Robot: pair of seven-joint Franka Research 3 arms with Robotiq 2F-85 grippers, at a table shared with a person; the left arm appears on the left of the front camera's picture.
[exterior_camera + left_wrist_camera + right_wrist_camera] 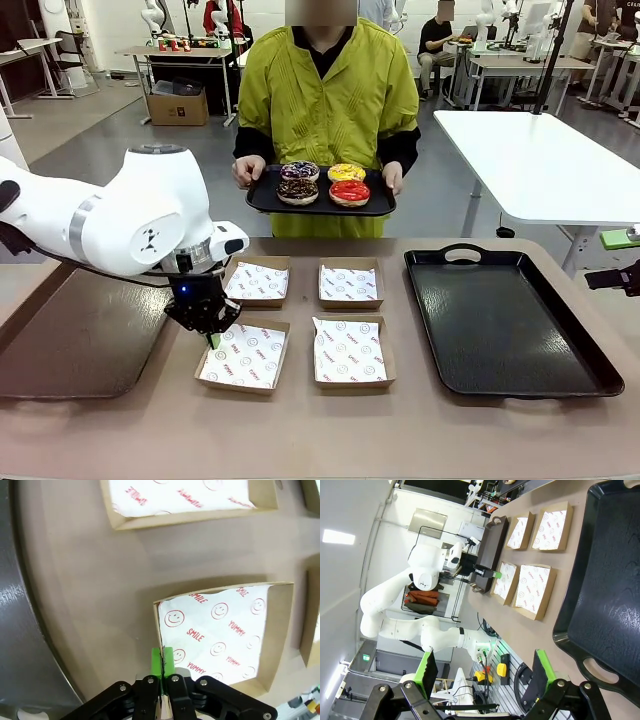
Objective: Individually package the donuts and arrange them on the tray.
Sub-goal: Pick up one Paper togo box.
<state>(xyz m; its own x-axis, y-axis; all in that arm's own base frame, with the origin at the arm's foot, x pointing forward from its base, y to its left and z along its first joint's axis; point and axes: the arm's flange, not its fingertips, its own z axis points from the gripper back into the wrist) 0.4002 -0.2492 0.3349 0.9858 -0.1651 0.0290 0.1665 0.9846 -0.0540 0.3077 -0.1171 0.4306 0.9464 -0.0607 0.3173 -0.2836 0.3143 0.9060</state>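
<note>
Four donuts lie on a small black tray (262, 200) that the person holds in both hands beyond the table's far edge: purple-brown with sprinkles (300, 171), yellow (347, 172), dark chocolate (297, 189) and red (350, 191). My left gripper (213, 338) points down at the near-left cardboard box (243, 357). In the left wrist view its green pads (156, 661) are pressed together on the left wall of that box (220, 630). My right gripper (485, 680) hangs off the table's right side, fingers wide apart and holding nothing.
Three more paper-lined boxes stand in a square with the gripped one: far left (257, 281), far right (349, 284), near right (350, 351). A large black tray (510, 320) lies on the right. A dark brown tray (80, 345) lies at the left under my left arm.
</note>
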